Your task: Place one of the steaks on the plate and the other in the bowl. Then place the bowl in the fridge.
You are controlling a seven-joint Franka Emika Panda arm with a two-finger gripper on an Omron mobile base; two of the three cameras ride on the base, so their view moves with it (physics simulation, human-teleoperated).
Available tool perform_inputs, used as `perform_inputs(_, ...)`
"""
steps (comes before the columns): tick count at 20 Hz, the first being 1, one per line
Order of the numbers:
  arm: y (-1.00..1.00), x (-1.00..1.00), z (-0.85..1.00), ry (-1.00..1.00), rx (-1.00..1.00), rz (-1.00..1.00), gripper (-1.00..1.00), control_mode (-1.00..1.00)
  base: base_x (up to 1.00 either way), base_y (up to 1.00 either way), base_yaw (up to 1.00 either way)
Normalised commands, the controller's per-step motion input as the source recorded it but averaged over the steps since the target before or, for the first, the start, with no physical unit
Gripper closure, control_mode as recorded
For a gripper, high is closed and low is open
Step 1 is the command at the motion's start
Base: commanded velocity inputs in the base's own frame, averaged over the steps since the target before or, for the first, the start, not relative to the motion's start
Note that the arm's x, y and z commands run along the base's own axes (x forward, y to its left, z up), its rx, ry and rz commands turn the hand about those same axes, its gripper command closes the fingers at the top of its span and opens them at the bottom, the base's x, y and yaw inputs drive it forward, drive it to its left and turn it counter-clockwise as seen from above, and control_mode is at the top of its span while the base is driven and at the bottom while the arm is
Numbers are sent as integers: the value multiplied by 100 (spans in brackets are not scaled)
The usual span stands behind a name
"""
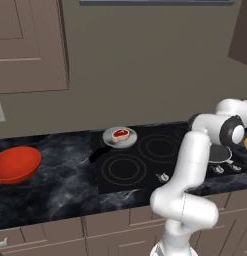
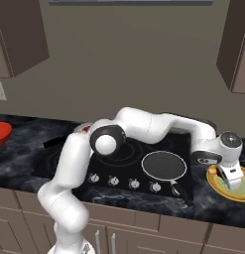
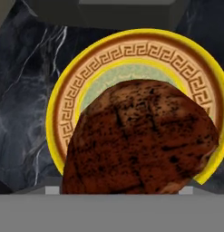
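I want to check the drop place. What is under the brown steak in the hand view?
The yellow-rimmed plate lies under the steak; the steak covers its lower middle.

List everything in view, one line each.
Steak: one, red with white rim, in the small pan at the stove's back left.
Steak: one, dark brown, at the gripper over the plate.
Plate: one, yellow rim with patterned band, counter right of the stove.
Bowl: one, red-orange, counter left of the stove.
Frying pan: one, grey, black handle, front right burner.
Stove: one, black.
Gripper: one, white, above the plate.
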Motion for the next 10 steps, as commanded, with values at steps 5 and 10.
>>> perform_inputs(5, -21, 56, -17, 0, 0, 0, -100, -100, 0, 0, 0)
perform_inputs(10, -23, 22, -17, 0, 0, 1, -100, -100, 0, 0, 0)
